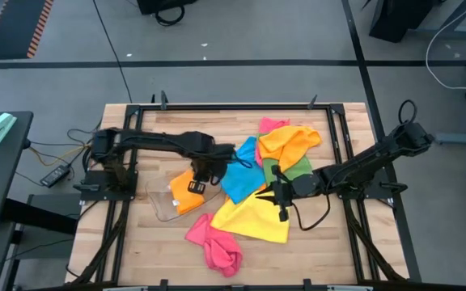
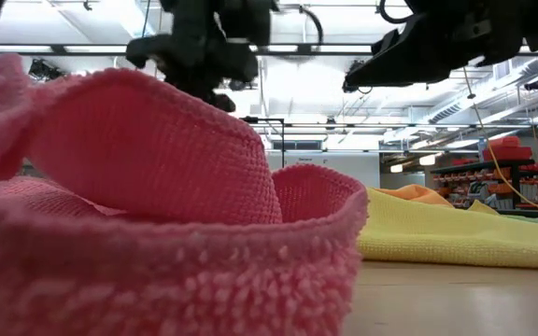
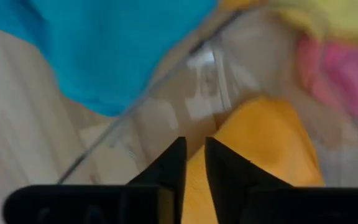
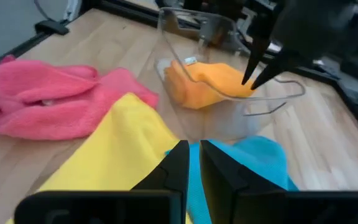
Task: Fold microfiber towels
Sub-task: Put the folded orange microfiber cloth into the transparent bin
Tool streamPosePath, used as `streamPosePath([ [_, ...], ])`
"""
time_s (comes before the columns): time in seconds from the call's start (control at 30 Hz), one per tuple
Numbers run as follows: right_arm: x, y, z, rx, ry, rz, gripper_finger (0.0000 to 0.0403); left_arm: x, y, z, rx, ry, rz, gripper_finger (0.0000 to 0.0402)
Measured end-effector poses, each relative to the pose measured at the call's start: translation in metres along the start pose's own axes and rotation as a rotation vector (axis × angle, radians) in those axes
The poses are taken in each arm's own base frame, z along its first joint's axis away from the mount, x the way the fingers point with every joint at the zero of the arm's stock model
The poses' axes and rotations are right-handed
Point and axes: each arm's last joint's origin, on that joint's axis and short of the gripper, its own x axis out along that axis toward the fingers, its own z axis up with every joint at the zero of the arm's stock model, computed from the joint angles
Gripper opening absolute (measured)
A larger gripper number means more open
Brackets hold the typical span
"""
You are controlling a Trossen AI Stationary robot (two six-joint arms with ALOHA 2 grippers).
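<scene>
1. Filling most of the high view, the pale wooden surface (image 1: 314, 250) sits inside a black metal frame and carries a loose spread of cloths.
2. Two dark arms reach inward over it from the left and right sides.
3. The yellow microfiber towel (image 1: 253, 217) lies flat near the middle, with its far corner under the right arm.
4. The pink microfiber towel (image 1: 214, 246) is crumpled at the near edge, just beside the yellow one; in the low view it fills the foreground (image 2: 157, 215).
5. The blue microfiber towel (image 1: 241, 174) lies between the two arms, touching the yellow towel.
6. A second orange microfiber cloth (image 1: 291, 144) lies rumpled at the far side, overlapping the green microfiber towel (image 1: 296, 170), with a strip of pink at its far edge.
7. The clear plastic tray (image 1: 162, 206) sits left of centre, and the folded orange microfiber towel (image 1: 186, 194) rests inside it.
8. The left gripper (image 1: 205, 175) is over the tray, its fingers (image 3: 173, 168) nearly together with orange cloth showing below them; it is not grasping the folded orange towel.
9. The right gripper (image 1: 282, 212) hangs over the yellow towel's edge, clenched with nothing visible between its fingers (image 4: 178, 165).
</scene>
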Motion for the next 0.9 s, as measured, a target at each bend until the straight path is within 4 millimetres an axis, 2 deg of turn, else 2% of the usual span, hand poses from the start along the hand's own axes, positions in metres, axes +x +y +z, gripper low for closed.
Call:
streamPosePath([
  [0.1,-0.002,-0.001,0.002,-0.002,-0.007,-0.013,0.0045,-0.011,-0.005,-0.012,-0.037,-0.107,0.045,0.0034],
  [0.27,-0.004,-0.003,0.007,-0.006,-0.047,-0.019,0.0045,-0.011,-0.01,-0.03,-0.124,-0.241,0.091,0.0012],
  [0.43,-0.004,-0.003,0.007,-0.008,-0.045,-0.016,0.0045,0.006,-0.015,-0.042,-0.207,-0.252,0.081,0.0013],
  [0.57,-0.004,-0.003,0.007,-0.007,-0.047,-0.016,0.0045,0.023,-0.025,-0.046,-0.201,-0.268,0.096,0.0017],
  [0.7,-0.004,-0.003,0.007,-0.006,-0.046,-0.016,0.0045,0.032,-0.036,-0.047,-0.197,-0.306,0.135,0.0008],
  [0.9,-0.004,-0.003,0.006,-0.006,-0.044,-0.019,0.0045,0.045,-0.041,-0.048,-0.33,-0.283,0.135,0.0022],
])
